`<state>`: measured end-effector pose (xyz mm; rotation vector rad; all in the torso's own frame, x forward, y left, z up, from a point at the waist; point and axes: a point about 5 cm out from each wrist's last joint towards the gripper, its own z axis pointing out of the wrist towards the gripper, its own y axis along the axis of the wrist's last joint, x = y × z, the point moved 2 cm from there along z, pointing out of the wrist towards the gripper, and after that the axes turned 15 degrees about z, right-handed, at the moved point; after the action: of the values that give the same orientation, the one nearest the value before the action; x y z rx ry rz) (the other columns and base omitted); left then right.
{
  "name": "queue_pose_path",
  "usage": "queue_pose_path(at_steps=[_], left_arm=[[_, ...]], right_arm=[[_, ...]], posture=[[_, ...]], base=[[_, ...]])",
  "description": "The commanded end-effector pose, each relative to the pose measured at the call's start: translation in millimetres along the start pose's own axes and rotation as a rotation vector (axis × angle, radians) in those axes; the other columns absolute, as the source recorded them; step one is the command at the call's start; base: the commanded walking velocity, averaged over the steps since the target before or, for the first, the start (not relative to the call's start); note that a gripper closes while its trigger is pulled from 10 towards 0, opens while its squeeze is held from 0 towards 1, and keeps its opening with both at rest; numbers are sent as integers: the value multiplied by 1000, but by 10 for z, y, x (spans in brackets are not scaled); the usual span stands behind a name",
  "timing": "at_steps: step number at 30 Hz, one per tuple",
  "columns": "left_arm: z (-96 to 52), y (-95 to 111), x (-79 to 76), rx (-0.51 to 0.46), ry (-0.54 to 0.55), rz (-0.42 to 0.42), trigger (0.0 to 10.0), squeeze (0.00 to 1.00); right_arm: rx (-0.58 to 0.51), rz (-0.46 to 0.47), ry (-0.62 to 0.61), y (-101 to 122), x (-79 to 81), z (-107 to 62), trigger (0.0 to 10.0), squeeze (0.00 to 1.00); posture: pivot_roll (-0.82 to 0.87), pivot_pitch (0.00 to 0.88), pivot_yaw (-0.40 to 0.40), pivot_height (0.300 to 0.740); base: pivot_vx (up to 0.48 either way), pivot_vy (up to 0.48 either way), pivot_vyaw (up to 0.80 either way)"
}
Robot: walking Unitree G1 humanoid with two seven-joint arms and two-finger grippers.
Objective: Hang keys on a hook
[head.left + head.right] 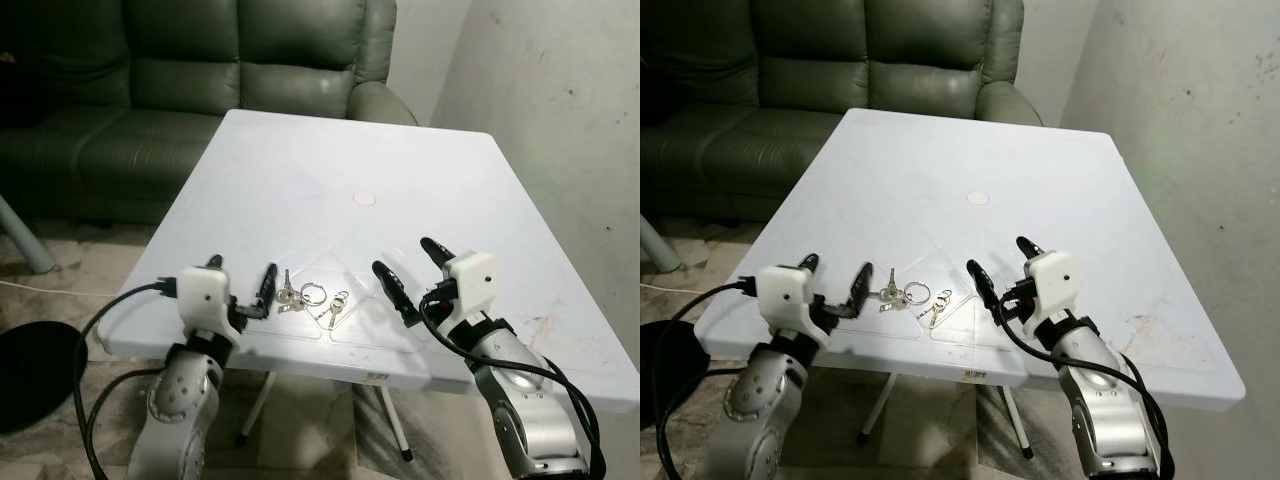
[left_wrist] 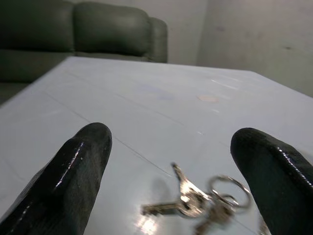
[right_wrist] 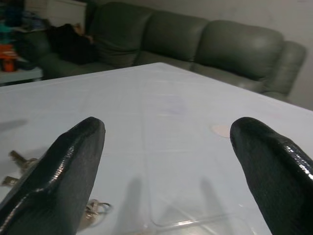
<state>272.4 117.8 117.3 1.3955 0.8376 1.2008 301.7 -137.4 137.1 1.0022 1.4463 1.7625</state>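
A bunch of silver keys on rings (image 1: 307,297) lies flat on the white table (image 1: 350,150), near its front edge. My left gripper (image 1: 240,274) hovers open just left of the keys, one black finger (image 1: 265,284) almost beside them. In the left wrist view the keys (image 2: 198,201) lie between and just beyond the two spread fingers (image 2: 73,166). My right gripper (image 1: 412,270) is open to the right of the keys, above the table. Its wrist view catches the keys (image 3: 22,164) at the edge past one finger (image 3: 58,171). I see no hook.
A dark green leather sofa (image 1: 200,70) stands behind the table. A grey plastered wall (image 1: 560,110) rises on the right. A small round mark (image 1: 366,198) sits mid-table. A black round object (image 1: 30,375) lies on the tiled floor at the left.
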Motion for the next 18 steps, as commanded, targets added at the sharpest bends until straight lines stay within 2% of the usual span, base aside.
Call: queue_pose_path(at_steps=[1, 6, 11, 18], left_arm=[[-11, 84, -35, -34, -13, 12, 10000, 0], [-94, 76, -135, -27, -27, 13, 10000, 0], [-135, 71, -165, -20, -29, 9, 10000, 0], [-205, 82, -236, -9, -34, 1, 10000, 0]], right_arm=[[22, 5, 13, -9, -1, 17, 10000, 0], [68, 20, 14, -30, 33, 136, 10000, 0], [81, 32, 20, -36, 66, 184, 10000, 0], [162, 42, -21, -182, 137, 246, 10000, 0]], posture=[[72, 52, -88, 740], [80, 70, -97, 740], [85, 84, -101, 740], [94, 114, -113, 740]], base=[[0, 0, 0], [0, 0, 0], [0, 0, 0], [0, 0, 0]])
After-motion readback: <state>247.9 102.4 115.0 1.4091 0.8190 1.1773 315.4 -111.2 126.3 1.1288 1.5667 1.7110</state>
